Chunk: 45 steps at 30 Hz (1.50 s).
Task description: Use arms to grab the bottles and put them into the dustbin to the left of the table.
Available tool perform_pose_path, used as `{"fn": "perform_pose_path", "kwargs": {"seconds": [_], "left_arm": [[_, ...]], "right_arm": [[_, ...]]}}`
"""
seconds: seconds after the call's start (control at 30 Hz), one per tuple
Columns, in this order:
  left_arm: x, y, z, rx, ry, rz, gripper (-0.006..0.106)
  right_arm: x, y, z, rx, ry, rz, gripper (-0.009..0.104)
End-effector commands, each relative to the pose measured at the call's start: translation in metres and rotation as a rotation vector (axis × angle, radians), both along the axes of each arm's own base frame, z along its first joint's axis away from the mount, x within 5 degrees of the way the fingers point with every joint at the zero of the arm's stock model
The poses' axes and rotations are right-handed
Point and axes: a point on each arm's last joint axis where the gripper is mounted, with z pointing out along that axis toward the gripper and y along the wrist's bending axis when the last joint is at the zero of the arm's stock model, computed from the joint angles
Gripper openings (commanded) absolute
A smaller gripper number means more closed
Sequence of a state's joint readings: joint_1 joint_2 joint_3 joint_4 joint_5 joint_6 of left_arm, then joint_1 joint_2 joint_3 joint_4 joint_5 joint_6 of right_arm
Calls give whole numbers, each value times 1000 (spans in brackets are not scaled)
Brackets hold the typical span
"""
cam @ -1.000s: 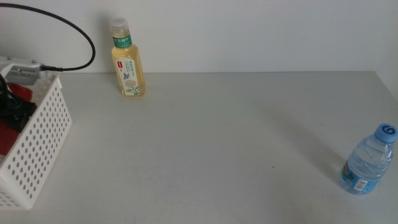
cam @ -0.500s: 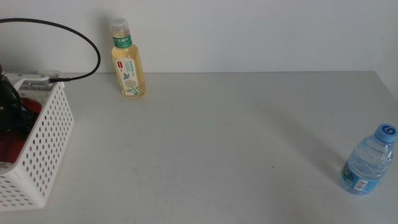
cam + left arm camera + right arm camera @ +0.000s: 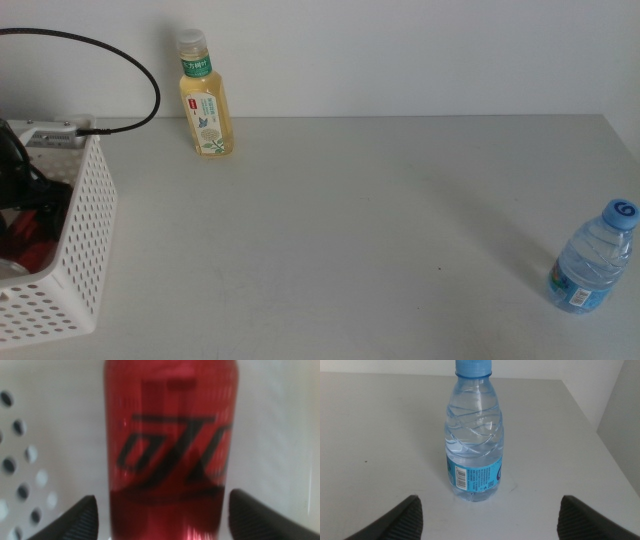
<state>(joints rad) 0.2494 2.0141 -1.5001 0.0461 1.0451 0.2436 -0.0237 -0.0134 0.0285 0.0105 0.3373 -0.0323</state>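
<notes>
The dustbin (image 3: 85, 230), a white perforated basket, stands at the table's left edge. My left gripper (image 3: 22, 190) is down inside it. In the left wrist view, the left gripper (image 3: 162, 507) is open, its jaws on either side of the slim red can (image 3: 170, 445), whose red also shows in the dustbin (image 3: 28, 238). The yellow bottle (image 3: 206, 100) stands upright at the back left. The clear blue-capped water bottle (image 3: 592, 258) stands at the right front. My right gripper (image 3: 487, 512) is open, just short of this water bottle (image 3: 474, 445), and is out of the middle view.
A black cable (image 3: 120, 60) loops from the left arm above the dustbin's back rim. The grey table (image 3: 360, 230) ends at a white wall behind and at an edge right of the water bottle.
The left arm has shifted inside the dustbin and its cable loop has sunk. The dustbin has turned slightly, its near corner moving right. Both standing bottles stayed put.
</notes>
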Motion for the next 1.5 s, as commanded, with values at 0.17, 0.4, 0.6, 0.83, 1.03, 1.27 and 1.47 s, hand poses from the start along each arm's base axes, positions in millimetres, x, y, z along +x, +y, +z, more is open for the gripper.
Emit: {"fn": "perform_pose_path", "kwargs": {"seconds": [0.17,0.4,0.6,0.83,1.03,1.27,1.47], "left_arm": [[-17,-2,76,59,-150,-12,94],[-41,-31,146,-65,-399,8,94],[-58,-96,196,-110,-646,-173,87],[-86,-177,202,-192,-899,-368,72],[-101,-206,186,-237,-945,-441,59],[-104,-205,159,-223,-844,-448,48],[-109,-199,143,-247,-1003,-356,43]], "right_arm": [[0,-1,10,-18,-97,-6,94],[0,-1,10,-18,-97,-6,94],[0,-1,10,-18,-97,-6,94],[0,-1,10,-18,-97,-6,94],[0,-1,10,-18,-97,-6,94],[0,-1,10,-18,-97,-6,94],[0,-1,10,-18,-97,-6,94]]}}
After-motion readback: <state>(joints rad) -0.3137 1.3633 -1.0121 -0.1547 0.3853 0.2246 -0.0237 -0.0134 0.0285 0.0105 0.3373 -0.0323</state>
